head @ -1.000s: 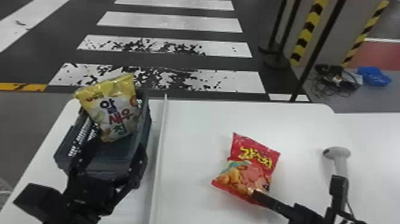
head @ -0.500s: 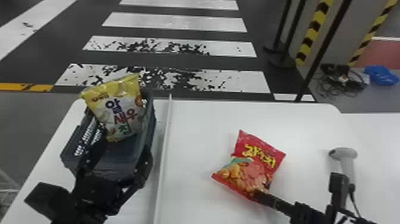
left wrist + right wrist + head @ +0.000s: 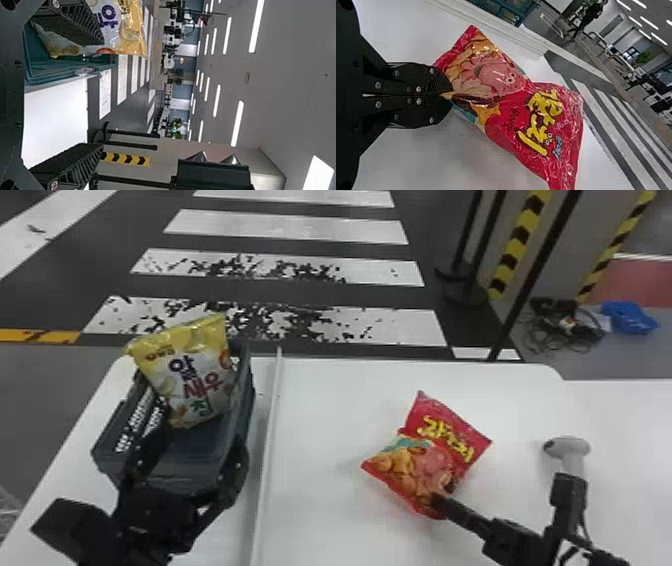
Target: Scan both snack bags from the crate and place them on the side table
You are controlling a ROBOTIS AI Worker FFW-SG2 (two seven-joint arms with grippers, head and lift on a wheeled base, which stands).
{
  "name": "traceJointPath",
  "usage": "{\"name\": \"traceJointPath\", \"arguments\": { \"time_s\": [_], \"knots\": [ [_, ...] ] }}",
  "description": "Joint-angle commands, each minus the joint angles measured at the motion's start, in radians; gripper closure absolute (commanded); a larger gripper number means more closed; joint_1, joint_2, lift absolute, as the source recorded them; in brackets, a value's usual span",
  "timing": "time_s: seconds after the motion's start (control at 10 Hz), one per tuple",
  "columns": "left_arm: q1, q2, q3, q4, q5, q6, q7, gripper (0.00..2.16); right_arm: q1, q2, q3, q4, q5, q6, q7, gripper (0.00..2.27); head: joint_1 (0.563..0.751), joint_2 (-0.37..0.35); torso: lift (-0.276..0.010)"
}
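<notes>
- While the left gripper (image 3: 192, 447) gapes empty at the crate (image 3: 112, 445), the yellow bag (image 3: 190, 380) leans inside.
- The right gripper's (image 3: 437, 501) fingers pinch the red bag (image 3: 425, 455) by its edge.

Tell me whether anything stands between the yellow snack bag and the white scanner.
Yes. From the yellow snack bag, the straight way crosses the crate's side wall, the white strip on the table, then the red snack bag in the right gripper.
</notes>
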Motion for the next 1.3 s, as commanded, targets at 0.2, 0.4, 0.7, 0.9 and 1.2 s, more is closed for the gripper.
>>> {"name": "traceJointPath", "arguments": {
  "time_s": [0.2,0.4,0.7,0.9,1.2],
  "knots": [
    [0.001,0.003,0.000,-0.006,0.009,0.000,0.000,0.08,0.009,0.000,-0.025,-0.150,0.177,-0.075,-0.078,2.25,0.695,-0.109,-0.095],
    [0.001,0.005,0.000,-0.006,0.013,0.000,-0.002,0.08,0.008,-0.009,-0.004,-0.222,0.365,-0.106,-0.135,2.25,0.695,-0.162,-0.095],
    [0.001,0.008,0.000,-0.008,0.018,0.000,-0.002,0.08,0.028,-0.094,0.200,-0.229,0.786,-0.176,-0.328,2.25,0.695,-0.213,-0.095],
    [0.001,0.010,0.002,-0.008,0.024,0.000,-0.002,0.08,0.054,-0.167,0.398,-0.216,1.142,-0.164,-0.503,2.25,0.695,-0.225,-0.095],
    [0.001,0.010,0.005,-0.006,0.035,0.000,-0.005,0.08,0.051,-0.273,0.683,-0.129,1.565,0.109,-0.655,2.25,0.695,-0.211,-0.095]
  ]
}}
